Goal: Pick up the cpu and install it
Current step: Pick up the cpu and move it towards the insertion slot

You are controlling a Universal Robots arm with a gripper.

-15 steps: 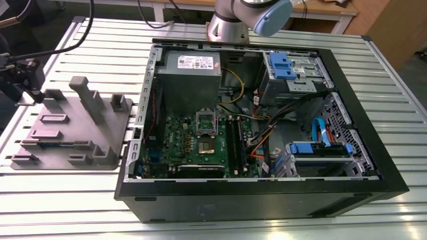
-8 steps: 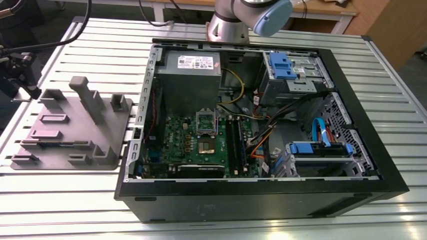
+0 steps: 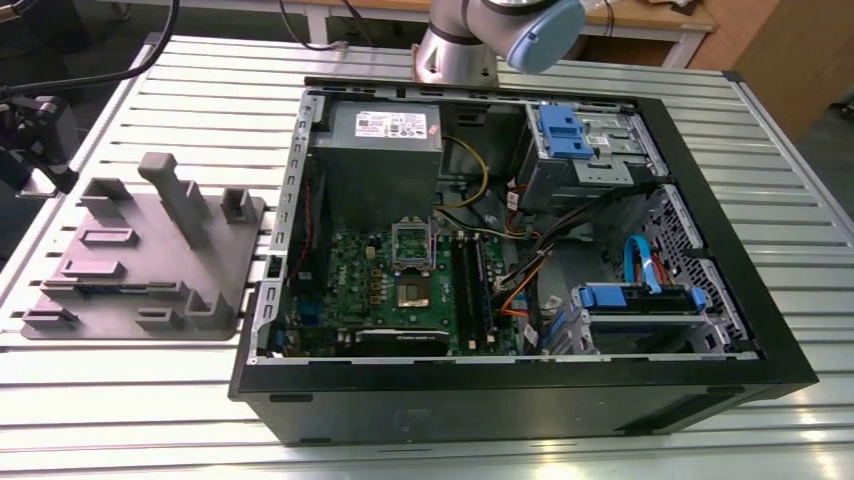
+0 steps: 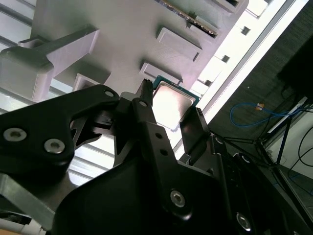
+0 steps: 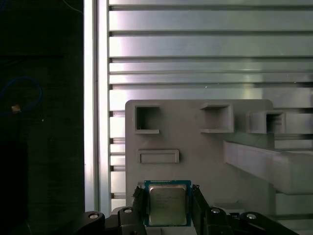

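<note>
At the exterior view's left, clear of the grey moulded plastic fixture (image 3: 160,255), hangs the small flat silver-topped cpu (image 5: 167,208), seemingly pinched at two opposite edges by the black two-finger gripper (image 5: 167,192), so carrying it rightward over the open black computer case (image 3: 534,400) wall to the metal-framed socket (image 3: 410,262) remains.

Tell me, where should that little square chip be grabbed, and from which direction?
I'd pinch the cpu by two opposite thin edges, coming straight down from above: the gripper already holds it that way, clear of the grey fixture.
</note>
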